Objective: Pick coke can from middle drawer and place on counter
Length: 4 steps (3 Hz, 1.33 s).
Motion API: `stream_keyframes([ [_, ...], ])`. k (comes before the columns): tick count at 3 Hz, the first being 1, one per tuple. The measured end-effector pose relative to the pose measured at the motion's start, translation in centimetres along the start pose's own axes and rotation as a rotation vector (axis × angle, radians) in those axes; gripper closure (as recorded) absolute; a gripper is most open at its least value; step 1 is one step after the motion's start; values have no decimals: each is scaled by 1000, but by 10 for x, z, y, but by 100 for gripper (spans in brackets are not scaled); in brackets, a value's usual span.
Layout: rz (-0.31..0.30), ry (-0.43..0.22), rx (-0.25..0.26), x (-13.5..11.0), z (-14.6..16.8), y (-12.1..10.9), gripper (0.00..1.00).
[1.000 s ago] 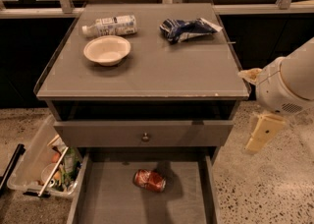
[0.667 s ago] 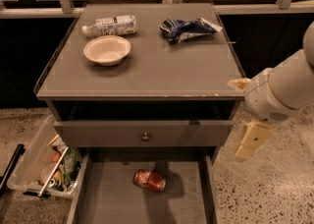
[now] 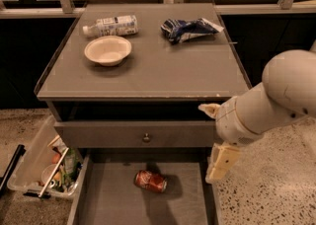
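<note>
The coke can (image 3: 151, 181) lies on its side on the floor of the open middle drawer (image 3: 108, 204), near its centre. The counter (image 3: 148, 66) is the grey cabinet top above it. My gripper (image 3: 216, 137) hangs at the cabinet's right front corner, above the drawer's right wall and to the right of the can. Its two cream fingers are spread apart and hold nothing: one fingertip (image 3: 209, 109) is by the counter's edge, the other (image 3: 221, 162) points down toward the drawer.
On the counter lie a clear plastic bottle (image 3: 111, 25), a white bowl (image 3: 107, 50) and a blue chip bag (image 3: 190, 28). A closed drawer front with a round knob (image 3: 146, 137) sits above the open drawer. A clear bin of clutter (image 3: 42, 165) stands on the floor at left.
My arm and gripper have moved left and a little down, closer to the cabinet's right front corner. The can has not moved.
</note>
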State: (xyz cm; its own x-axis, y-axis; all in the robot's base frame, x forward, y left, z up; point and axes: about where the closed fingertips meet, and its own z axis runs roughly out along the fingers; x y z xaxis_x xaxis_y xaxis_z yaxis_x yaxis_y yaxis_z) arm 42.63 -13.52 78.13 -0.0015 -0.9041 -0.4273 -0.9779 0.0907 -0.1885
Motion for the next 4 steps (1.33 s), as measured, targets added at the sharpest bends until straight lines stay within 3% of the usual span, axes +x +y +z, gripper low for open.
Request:
stream_keyframes([
  [1,-29,-79,11,5,37,13,0],
  [2,-9,-117,54,28,85,7,0],
  [3,-9,-117,54,28,85,7,0],
  [4,21,-123,6,25,111,17,0],
])
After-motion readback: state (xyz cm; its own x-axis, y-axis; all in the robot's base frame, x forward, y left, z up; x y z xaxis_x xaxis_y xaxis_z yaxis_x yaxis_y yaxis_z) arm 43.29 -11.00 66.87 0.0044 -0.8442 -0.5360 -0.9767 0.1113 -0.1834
